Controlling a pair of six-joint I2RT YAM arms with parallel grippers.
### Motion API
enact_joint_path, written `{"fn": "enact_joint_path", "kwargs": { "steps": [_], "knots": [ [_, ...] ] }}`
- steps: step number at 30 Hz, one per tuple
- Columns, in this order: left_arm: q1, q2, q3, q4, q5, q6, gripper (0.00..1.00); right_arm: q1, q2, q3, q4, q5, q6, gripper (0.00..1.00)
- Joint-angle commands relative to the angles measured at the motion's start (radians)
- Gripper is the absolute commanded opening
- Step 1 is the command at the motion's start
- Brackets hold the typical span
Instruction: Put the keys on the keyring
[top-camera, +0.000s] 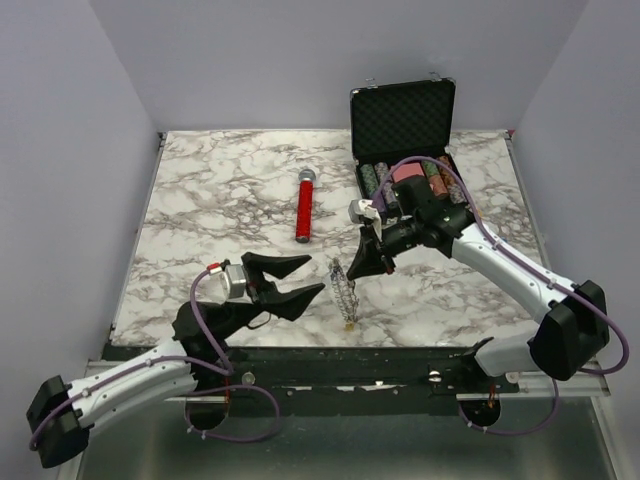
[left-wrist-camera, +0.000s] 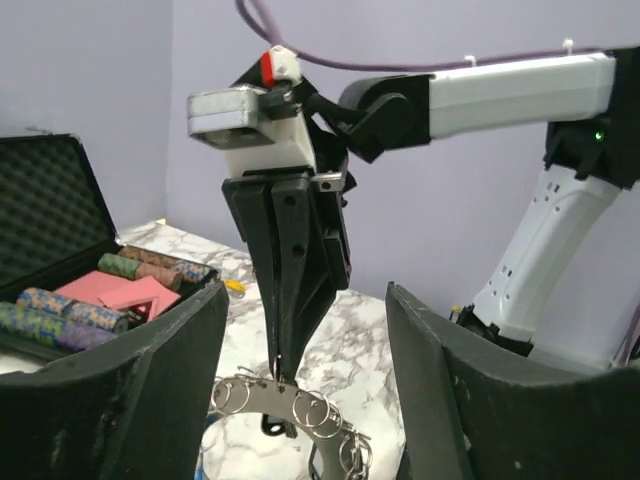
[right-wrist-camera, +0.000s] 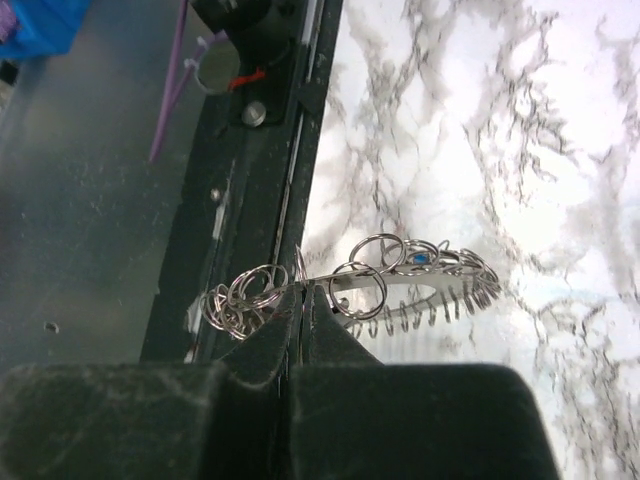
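Note:
The keyring (top-camera: 343, 288), a thin grey loop hung with small split rings and a yellow tag at its lower end, hangs well above the marble near the table's front. My right gripper (top-camera: 353, 272) is shut on its upper edge; in the right wrist view the closed tips (right-wrist-camera: 303, 303) pinch the keyring (right-wrist-camera: 400, 275). A blue key head (right-wrist-camera: 420, 260) shows among the rings. My left gripper (top-camera: 306, 278) stands open just left of the loop. In its own view the keyring (left-wrist-camera: 270, 397) lies between the wide-apart fingers (left-wrist-camera: 150, 390), untouched, with a black key head (left-wrist-camera: 273, 427) under it.
A red-handled microphone (top-camera: 304, 205) lies mid-table behind the grippers. An open black case (top-camera: 403, 120) with poker chips (top-camera: 420, 180) stands at the back right, behind the right arm. The table's dark front edge (top-camera: 330, 352) runs below the keyring.

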Motion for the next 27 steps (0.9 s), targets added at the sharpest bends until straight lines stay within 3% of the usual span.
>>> {"fn": "enact_joint_path", "kwargs": {
  "steps": [1,5,9,13,20,27],
  "knots": [
    [-0.001,-0.207,0.147,-0.704,0.076,0.181,0.79,0.041,0.048,0.126,-0.258,0.115,-0.232,0.0],
    [0.002,-0.202,0.337,-1.095,0.114,0.333,0.83,0.114,0.117,0.253,-0.488,0.27,-0.39,0.0],
    [0.004,-0.098,0.457,-1.247,0.128,0.393,0.89,0.16,0.133,0.326,-0.57,0.397,-0.435,0.0],
    [0.004,-0.053,0.434,-1.151,0.163,0.384,0.89,0.178,0.124,0.381,-0.601,0.494,-0.434,0.0],
    [0.004,0.1,0.44,-0.942,0.18,0.342,0.61,0.22,0.147,0.429,-0.656,0.603,-0.429,0.0],
    [-0.025,0.206,0.393,-0.708,0.135,0.283,0.54,0.221,0.164,0.459,-0.668,0.585,-0.42,0.01]
  ]
}}
